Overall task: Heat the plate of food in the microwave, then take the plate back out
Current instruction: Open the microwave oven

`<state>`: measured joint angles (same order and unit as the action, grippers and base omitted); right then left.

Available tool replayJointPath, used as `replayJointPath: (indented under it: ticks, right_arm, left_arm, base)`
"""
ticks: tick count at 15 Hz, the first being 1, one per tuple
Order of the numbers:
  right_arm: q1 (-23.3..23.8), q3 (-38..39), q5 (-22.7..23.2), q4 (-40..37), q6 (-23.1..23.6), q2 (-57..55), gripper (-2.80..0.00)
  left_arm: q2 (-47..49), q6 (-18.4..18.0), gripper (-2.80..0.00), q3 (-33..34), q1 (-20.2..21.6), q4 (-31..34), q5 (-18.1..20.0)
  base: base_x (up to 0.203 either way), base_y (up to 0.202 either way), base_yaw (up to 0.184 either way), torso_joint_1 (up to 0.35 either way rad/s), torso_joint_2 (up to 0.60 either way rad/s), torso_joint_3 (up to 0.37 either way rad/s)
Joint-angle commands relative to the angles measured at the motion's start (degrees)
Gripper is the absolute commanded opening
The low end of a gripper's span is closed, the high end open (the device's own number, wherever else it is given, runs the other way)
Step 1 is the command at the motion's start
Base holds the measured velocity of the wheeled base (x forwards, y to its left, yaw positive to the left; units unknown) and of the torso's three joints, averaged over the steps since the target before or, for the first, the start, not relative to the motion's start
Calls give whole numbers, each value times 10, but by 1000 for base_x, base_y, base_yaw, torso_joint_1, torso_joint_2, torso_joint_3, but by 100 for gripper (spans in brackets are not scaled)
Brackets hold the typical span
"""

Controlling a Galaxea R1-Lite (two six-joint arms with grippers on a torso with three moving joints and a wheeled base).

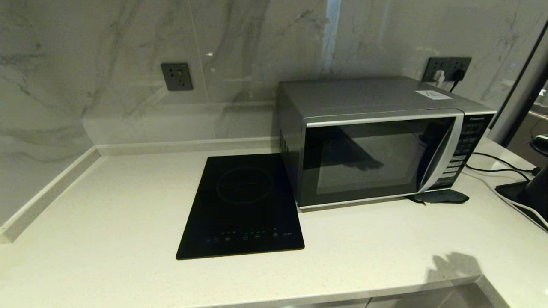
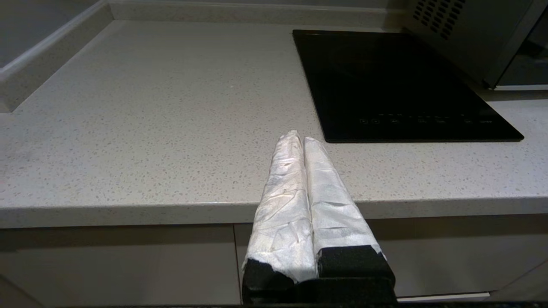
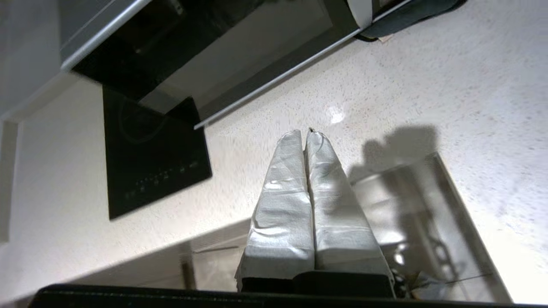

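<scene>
Holding nothing, our right gripper (image 3: 305, 133) has its fingers pressed together above the counter's (image 3: 385, 85) front edge; our left gripper (image 2: 299, 139), likewise closed, is parked. Ahead of the fingers: microwave (image 1: 376, 145), door closed. Plate of food: not visible, perhaps inside. Risk: closed fingers slipping off the door handle (image 1: 436, 158).

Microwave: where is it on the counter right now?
In the head view the microwave sits at the right rear of the counter against the marble wall, door shut, directly right of the black cooktop.
</scene>
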<state>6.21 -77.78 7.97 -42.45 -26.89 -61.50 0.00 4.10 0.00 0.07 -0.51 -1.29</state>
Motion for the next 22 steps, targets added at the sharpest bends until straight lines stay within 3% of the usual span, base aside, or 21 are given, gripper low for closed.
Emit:
replayJointPath:
  ticks: [1, 7, 11, 22]
  right_arm:
    - [-22, 9, -7, -22, 17, 83, -280]
    - [-54, 116, -41, -31, 101, 271, -280]
    - [-70, 188, -54, -37, 113, 367, -280]
    - [-62, 438, -51, -34, 157, 613, -280]
  left_arm:
    - [1, 0, -280, 0, 0, 0, 0]
    - [1, 0, -280, 0, 0, 0, 0]
    - [1, 0, -280, 0, 0, 0, 0]
    - [1, 0, -280, 0, 0, 0, 0]
  base:
    - [0, 0, 0, 0, 0, 0]
    - [0, 0, 0, 0, 0, 0]
    - [0, 0, 0, 0, 0, 0]
    - [0, 0, 0, 0, 0, 0]
